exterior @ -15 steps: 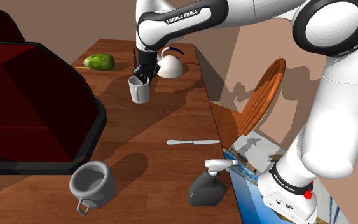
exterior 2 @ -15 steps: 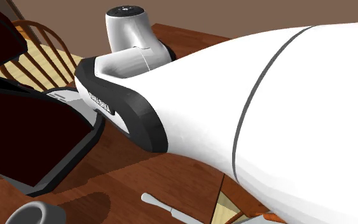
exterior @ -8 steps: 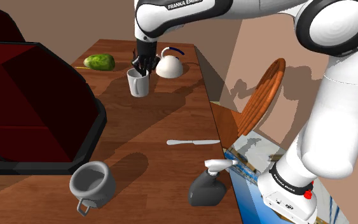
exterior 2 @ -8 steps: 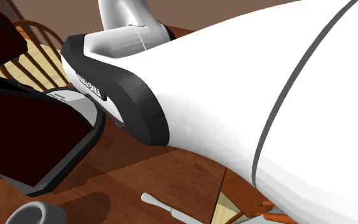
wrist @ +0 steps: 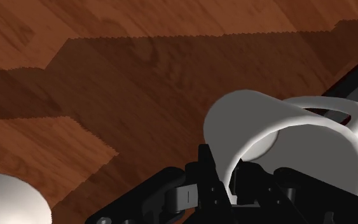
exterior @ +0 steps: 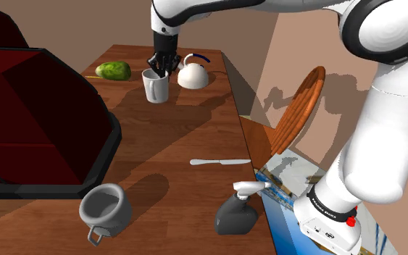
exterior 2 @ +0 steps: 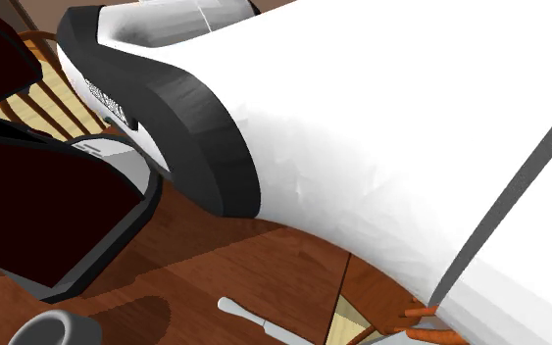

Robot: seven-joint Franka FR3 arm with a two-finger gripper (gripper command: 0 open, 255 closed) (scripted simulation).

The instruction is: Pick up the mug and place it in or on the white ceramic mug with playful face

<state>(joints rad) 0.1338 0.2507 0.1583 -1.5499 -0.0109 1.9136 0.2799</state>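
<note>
A white mug [exterior: 156, 87] hangs just above the far part of the wooden table [exterior: 180, 138], beside a white kettle [exterior: 193, 74]. My gripper [exterior: 159, 70] comes down from above and is shut on the mug's rim, one finger inside and one outside. In the wrist view the mug [wrist: 285, 140] is clasped at its rim by the gripper [wrist: 234, 184], its handle pointing away from the fingers. A grey mug [exterior: 104, 210] with a wire-like handle stands upright at the table's near end, and its rim [exterior 2: 53, 328] also shows in the second exterior view.
A green fruit [exterior: 113, 70] lies behind the held mug. A knife [exterior: 219, 161] and a dark spray bottle [exterior: 236, 210] sit near the table's right edge. A large dark red, black-rimmed object [exterior: 35, 123] fills the left. A wooden chair [exterior: 296, 112] stands beyond the right edge.
The gripper has risen with the white mug, carrying it slightly toward the far end of the table. The arm's upper links swung upward in the second exterior view.
</note>
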